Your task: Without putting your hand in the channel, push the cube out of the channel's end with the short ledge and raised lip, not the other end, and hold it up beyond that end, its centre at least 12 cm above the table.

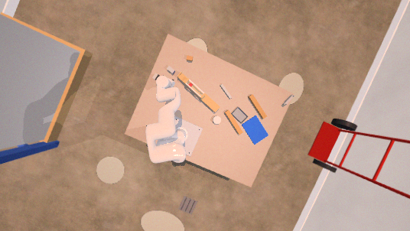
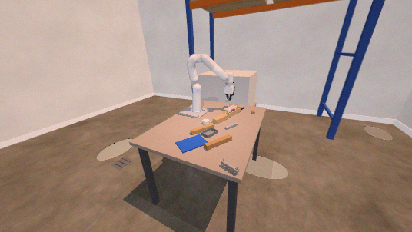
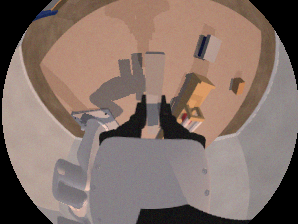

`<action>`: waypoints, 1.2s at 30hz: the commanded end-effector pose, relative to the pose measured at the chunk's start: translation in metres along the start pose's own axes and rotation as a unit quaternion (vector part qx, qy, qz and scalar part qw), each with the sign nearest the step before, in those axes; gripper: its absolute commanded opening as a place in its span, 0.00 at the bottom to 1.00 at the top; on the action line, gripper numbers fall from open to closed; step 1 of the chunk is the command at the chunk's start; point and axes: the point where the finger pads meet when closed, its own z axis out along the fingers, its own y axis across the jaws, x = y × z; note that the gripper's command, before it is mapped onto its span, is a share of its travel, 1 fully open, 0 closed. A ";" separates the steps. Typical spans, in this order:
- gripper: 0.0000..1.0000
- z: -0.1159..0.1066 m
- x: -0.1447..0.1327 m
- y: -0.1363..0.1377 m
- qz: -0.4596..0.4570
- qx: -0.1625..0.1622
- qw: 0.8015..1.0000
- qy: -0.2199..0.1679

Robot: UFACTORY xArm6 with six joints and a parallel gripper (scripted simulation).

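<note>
The orange channel (image 1: pixel 206 100) (image 2: pixel 222 117) (image 3: pixel 197 90) lies slantwise on the table (image 1: pixel 229 161) (image 2: pixel 169 140), with the red cube (image 1: pixel 190 84) (image 2: pixel 232 109) inside it near its upper-left end in the overhead view. My gripper (image 1: pixel 156 77) (image 2: pixel 230 98) (image 3: pixel 153 101) hangs above the table, to the left of that end and well clear of the channel. It is shut on a pale stick (image 3: pixel 152 70) that points out past the fingertips in the wrist view. I cannot tell the channel's ledge and lip from here.
A small orange block (image 1: pixel 189 58) (image 3: pixel 237 84) and a small grey block (image 1: pixel 170 69) lie near the channel's upper end. Farther along are a white puck (image 1: pixel 216 119), two orange bars (image 1: pixel 233 122) (image 1: pixel 257 105), a grey tray (image 1: pixel 239 114), a blue plate (image 1: pixel 255 129) and grey bars (image 1: pixel 226 91).
</note>
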 end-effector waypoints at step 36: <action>0.00 0.043 -0.332 0.070 0.085 -0.002 0.996 0.002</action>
